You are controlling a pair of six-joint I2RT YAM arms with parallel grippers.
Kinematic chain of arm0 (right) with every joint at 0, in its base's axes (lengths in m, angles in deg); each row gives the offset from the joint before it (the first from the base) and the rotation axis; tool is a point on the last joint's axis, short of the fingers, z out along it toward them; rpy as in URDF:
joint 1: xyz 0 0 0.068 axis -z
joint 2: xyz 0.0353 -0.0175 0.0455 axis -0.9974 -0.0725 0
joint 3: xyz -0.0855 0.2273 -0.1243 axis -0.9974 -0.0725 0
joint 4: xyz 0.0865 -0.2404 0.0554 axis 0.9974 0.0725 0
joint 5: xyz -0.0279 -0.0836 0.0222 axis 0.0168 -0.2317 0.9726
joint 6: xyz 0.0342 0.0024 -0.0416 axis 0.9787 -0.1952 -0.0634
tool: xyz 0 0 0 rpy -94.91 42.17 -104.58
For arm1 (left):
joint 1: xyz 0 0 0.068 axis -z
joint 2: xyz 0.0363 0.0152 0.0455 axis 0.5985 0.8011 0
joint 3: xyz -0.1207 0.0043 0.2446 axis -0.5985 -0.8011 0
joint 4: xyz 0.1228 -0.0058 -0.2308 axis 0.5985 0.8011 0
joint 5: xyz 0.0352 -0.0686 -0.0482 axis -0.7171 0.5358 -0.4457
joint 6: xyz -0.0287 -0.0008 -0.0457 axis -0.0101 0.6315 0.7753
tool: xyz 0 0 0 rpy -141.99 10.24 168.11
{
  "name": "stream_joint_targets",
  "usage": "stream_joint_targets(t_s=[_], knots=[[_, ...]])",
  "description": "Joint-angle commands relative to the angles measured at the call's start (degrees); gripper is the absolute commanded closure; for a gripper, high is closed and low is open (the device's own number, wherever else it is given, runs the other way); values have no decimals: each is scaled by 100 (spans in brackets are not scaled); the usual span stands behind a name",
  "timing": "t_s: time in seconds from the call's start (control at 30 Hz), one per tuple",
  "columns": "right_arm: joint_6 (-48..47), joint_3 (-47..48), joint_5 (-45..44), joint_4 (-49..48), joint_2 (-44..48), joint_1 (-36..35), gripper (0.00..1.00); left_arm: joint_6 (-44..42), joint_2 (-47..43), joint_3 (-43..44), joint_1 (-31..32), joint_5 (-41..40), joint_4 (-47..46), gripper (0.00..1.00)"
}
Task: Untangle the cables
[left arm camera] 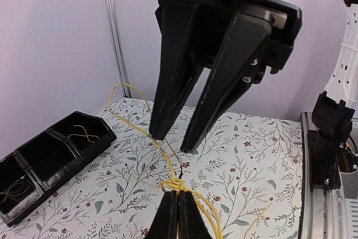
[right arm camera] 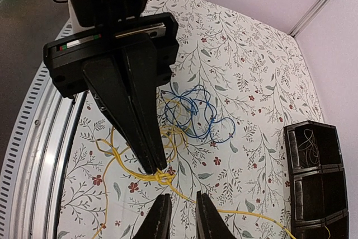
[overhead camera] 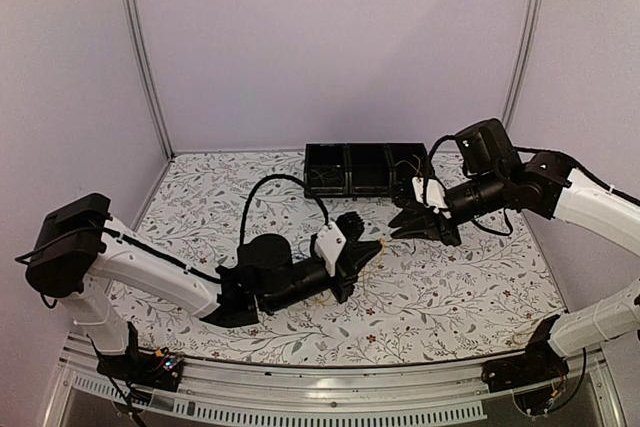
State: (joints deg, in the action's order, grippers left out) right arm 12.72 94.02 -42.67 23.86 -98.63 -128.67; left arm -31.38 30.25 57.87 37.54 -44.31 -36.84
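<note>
Knot of yellow cable point(left arm camera: 174, 184) clamped in left end effector point(left arm camera: 178, 194) — right end effector point(left arm camera: 174, 143) ajar.

**Overhead view.** The thin blue looped cable point(right arm camera: 193, 110) is hidden beneath the left arm point(overhead camera: 160, 272). Of the thin yellow-orange cable point(left arm camera: 174, 184) only a faint strand shows, too fine to trace. The contents of the black three-compartment plastic tray point(overhead camera: 346, 169) are too small to tell.

**Left wrist view.** The left tool point(left arm camera: 178, 195) is cut off by the lower edge just below its fingertips, and the tray by the left edge.

**Right wrist view.** The right tool point(right arm camera: 183, 197) and the tray both run off the lower edge. The left tool's fingers cover part of the yellow-orange cable's loops.
</note>
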Motion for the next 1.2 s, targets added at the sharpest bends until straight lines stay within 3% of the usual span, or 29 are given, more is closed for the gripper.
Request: stream_joint_targets(t_s=[0.0,0.3,0.77,1.17], knots=[[-97,-35,-169,42,-111,-158,80,64,-199,48,63,109,-167,100],[-42,-109,-145,-53,-276,-318,81,63,-204,-9,63,133,-342,100],[-360,-213,-756,-35,-296,-354,72,19,-337,-190,61,97,-372,100],[-376,-149,-649,-120,-294,-353,76,115,-253,-130,55,179,-286,100]])
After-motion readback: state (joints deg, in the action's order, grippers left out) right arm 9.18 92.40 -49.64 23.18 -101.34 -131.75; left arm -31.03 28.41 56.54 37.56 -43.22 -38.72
